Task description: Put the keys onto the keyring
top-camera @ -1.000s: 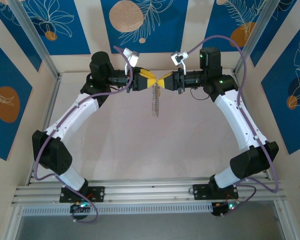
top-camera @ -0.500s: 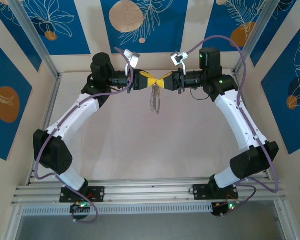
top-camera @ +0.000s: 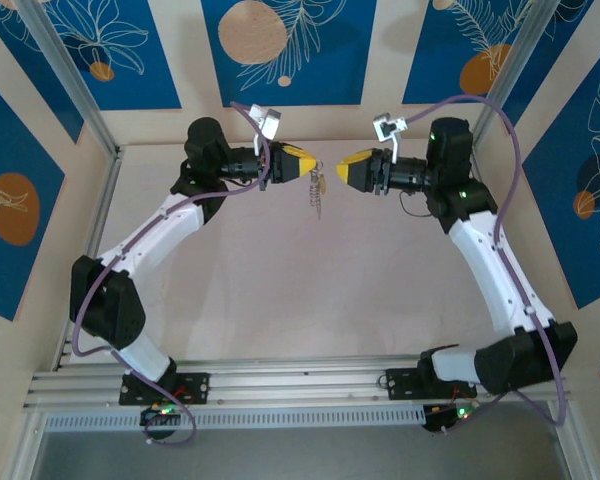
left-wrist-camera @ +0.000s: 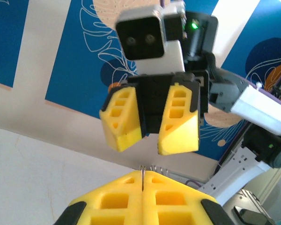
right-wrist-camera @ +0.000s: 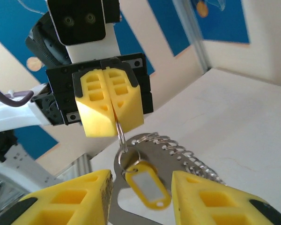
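Blue leaf-print wall panels (top-camera: 280,50) are framing a pale tabletop (top-camera: 280,290). Both arms are reaching high toward the far end, elbows flaring outward and wrists turning in, so the two grippers are facing each other nose to nose. The left gripper (top-camera: 305,165) is clamping right down, its yellow fingers (right-wrist-camera: 98,108) pressing flush together on a thin wire loop at the top of the keyring (right-wrist-camera: 165,157). That flat grey oval is dangling straight below the fingertips, hanging in the air above the table. A silvery chain strip (right-wrist-camera: 182,152) is trailing along its upper edge. The yellow key (right-wrist-camera: 147,185) tag, with its white label window, is hanging off the same wire and lying against the grey loop. The right gripper (top-camera: 345,168) is sitting level with its partner, a small gap of open air away from the bunch. Its fingers are parting moderately and gripping nothing. Purple cables (top-camera: 450,85) are arcing over each wrist, clear of the gap, and nothing is standing between the two sets of fingertips.
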Action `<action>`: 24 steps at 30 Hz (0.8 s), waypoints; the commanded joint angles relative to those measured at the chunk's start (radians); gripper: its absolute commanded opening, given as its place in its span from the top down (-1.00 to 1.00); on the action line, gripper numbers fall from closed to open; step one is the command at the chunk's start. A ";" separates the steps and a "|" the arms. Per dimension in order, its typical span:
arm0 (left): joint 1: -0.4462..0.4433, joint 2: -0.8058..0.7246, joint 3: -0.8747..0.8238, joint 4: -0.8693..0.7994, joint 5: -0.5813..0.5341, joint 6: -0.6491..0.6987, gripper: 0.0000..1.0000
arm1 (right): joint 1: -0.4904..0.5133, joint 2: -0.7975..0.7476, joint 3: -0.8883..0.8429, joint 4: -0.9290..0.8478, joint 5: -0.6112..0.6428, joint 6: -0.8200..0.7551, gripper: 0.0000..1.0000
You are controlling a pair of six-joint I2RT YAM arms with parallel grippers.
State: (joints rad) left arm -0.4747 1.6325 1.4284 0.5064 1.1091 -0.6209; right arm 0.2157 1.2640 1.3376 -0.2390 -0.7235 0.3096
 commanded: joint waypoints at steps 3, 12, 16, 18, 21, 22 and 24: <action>-0.005 -0.027 -0.038 0.275 -0.034 -0.173 1.00 | 0.024 -0.137 -0.217 0.230 0.257 0.123 -0.02; -0.015 -0.035 -0.071 0.377 -0.047 -0.261 1.00 | 0.169 -0.207 -0.307 0.282 0.447 0.052 -0.14; -0.023 -0.042 -0.071 0.371 -0.048 -0.260 1.00 | 0.232 -0.187 -0.282 0.278 0.511 0.006 -0.18; -0.027 -0.043 -0.071 0.371 -0.048 -0.260 1.00 | 0.253 -0.167 -0.259 0.270 0.524 -0.014 -0.20; -0.031 -0.046 -0.071 0.370 -0.046 -0.258 1.00 | 0.275 -0.131 -0.221 0.256 0.552 -0.042 -0.20; -0.032 -0.047 -0.071 0.370 -0.046 -0.256 1.00 | 0.279 -0.120 -0.211 0.256 0.561 -0.046 -0.21; -0.034 -0.049 -0.072 0.368 -0.042 -0.256 1.00 | 0.283 -0.106 -0.199 0.259 0.577 -0.055 -0.20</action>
State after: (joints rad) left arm -0.4961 1.6291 1.3590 0.8234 1.0687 -0.8661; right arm 0.4892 1.1431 1.0950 0.0113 -0.2081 0.3000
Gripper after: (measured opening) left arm 0.047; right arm 0.603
